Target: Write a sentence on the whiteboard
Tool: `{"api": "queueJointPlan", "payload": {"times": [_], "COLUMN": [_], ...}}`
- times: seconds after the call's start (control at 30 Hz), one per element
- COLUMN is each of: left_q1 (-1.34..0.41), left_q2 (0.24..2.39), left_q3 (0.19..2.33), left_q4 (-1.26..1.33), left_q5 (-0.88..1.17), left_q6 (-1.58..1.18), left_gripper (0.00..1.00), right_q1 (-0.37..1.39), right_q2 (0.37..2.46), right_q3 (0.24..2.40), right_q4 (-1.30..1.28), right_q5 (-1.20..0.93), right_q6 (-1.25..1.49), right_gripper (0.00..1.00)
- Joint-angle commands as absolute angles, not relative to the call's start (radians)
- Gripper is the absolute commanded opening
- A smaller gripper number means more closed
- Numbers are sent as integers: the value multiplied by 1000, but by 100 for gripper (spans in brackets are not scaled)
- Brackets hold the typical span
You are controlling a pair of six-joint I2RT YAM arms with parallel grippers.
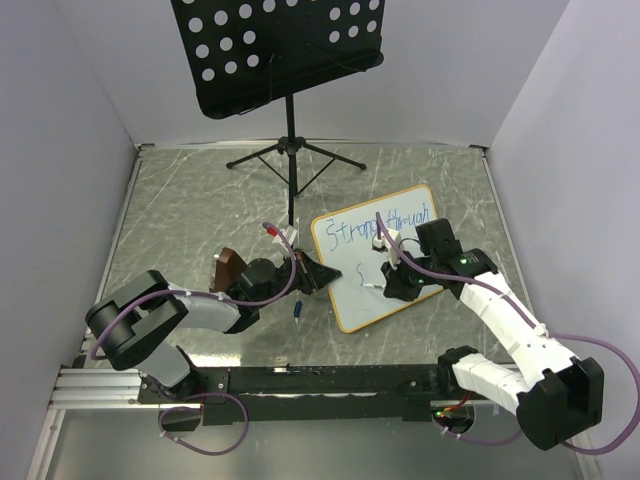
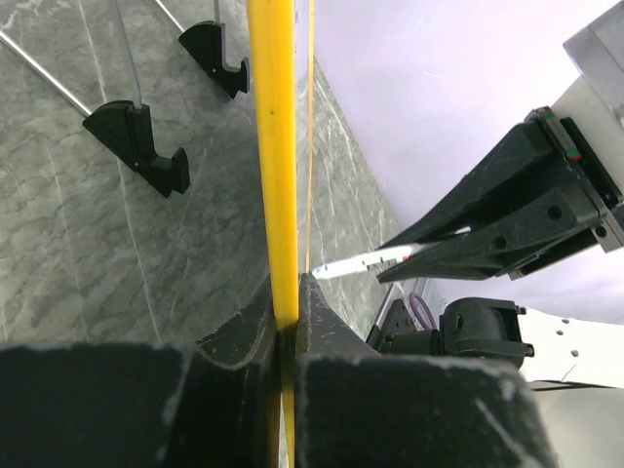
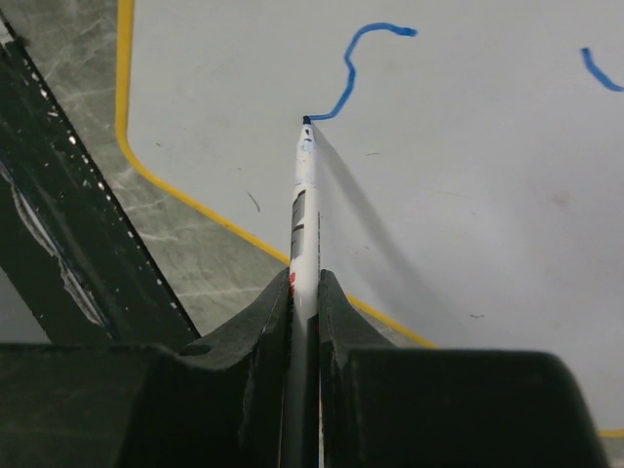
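On the bench, left pincer clamps the whiteboard, right pincer pinches a marker, the sentence barely into line two.

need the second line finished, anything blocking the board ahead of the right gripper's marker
Nothing visible does. The marker in the right gripper touches the whiteboard at the end of a blue stroke, with bare board around the tip. The left gripper clamps only the frame edge.

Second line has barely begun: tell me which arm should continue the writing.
Right: the right tool grips the marker, tip on the whiteboard at the blue stroke. The left tool is clamped on the board's yellow frame, steadying it.
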State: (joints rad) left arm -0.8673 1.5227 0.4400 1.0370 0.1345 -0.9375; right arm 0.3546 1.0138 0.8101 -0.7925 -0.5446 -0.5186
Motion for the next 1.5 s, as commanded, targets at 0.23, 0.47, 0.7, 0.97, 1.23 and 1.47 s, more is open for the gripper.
{"api": "queueJointPlan", "payload": {"times": [0.23, 0.47, 0.7, 0.97, 1.23, 1.47], "left_q1": [-873, -874, -874, -873, -874, -873], "left_q2": [1514, 1516, 1520, 1514, 1517, 1516], "left_q3": [456, 448, 453, 446, 449, 453], "left_q4": [1170, 1181, 1186, 1189, 1189, 1184], "left_q5": [155, 160, 163, 158, 163, 166], "left_q6": [-920, -922, -920, -922, -923, -922], "left_gripper": [1, 1, 1, 1, 1, 1], "right_q1": [338, 279, 279, 281, 262, 261], "right_q2": [1005, 1008, 1042, 1048, 1017, 1019], "right_q3": [893, 888, 896, 879, 868, 890], "right_q4": [-743, -703, -696, -673, -655, -661], "right_q5": [-565, -531, -541, -459, -397, -503], "right_q6": [-480, -437, -433, -399, -374, -393], "right_gripper": [0, 0, 0, 0, 0, 0]}}
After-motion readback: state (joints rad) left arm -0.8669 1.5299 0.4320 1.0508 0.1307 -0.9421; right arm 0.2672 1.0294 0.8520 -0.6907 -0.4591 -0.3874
